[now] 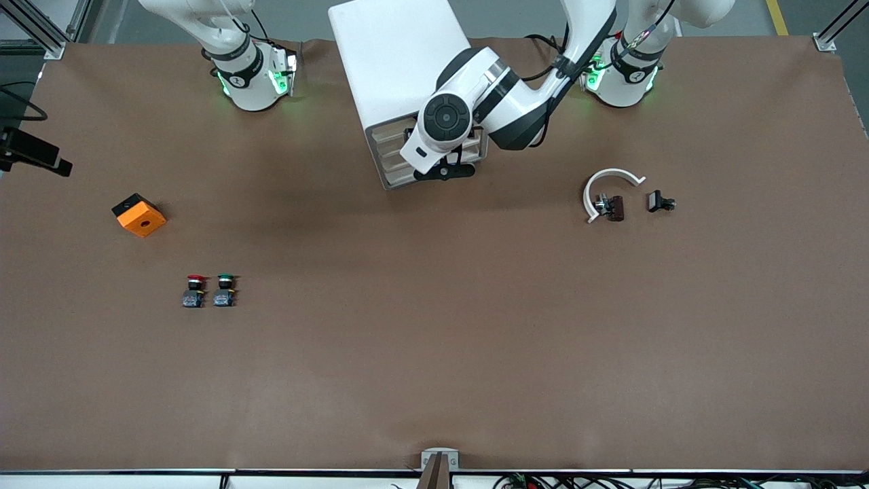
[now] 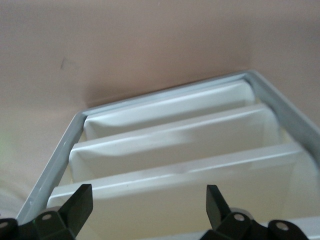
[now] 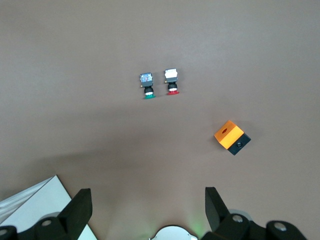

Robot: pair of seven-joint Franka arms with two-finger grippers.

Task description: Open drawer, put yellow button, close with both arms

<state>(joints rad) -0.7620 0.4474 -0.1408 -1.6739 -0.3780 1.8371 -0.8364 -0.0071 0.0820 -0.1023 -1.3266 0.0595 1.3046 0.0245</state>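
Note:
The white cabinet (image 1: pixel 394 61) stands on the table between the two arm bases. Its cream drawer fronts (image 2: pixel 175 150) face the front camera. The uppermost drawer (image 1: pixel 390 134) is mostly hidden by my left arm, and no front visibly sticks out. My left gripper (image 1: pixel 445 170) is open and empty, right at the upper drawer fronts, its fingers (image 2: pixel 80 202) spread across one front (image 2: pixel 147 192). My right gripper (image 3: pixel 147 195) is open and empty, held high off to the side of its own base, partly in view at the left edge of the front view. The yellow button is not in view.
A red-capped button (image 1: pixel 195 291) and a green-capped button (image 1: pixel 225 290) stand side by side toward the right arm's end. An orange box (image 1: pixel 139 214) lies farther from the front camera than they do. A white curved part (image 1: pixel 607 183) and small dark pieces (image 1: pixel 660 202) lie toward the left arm's end.

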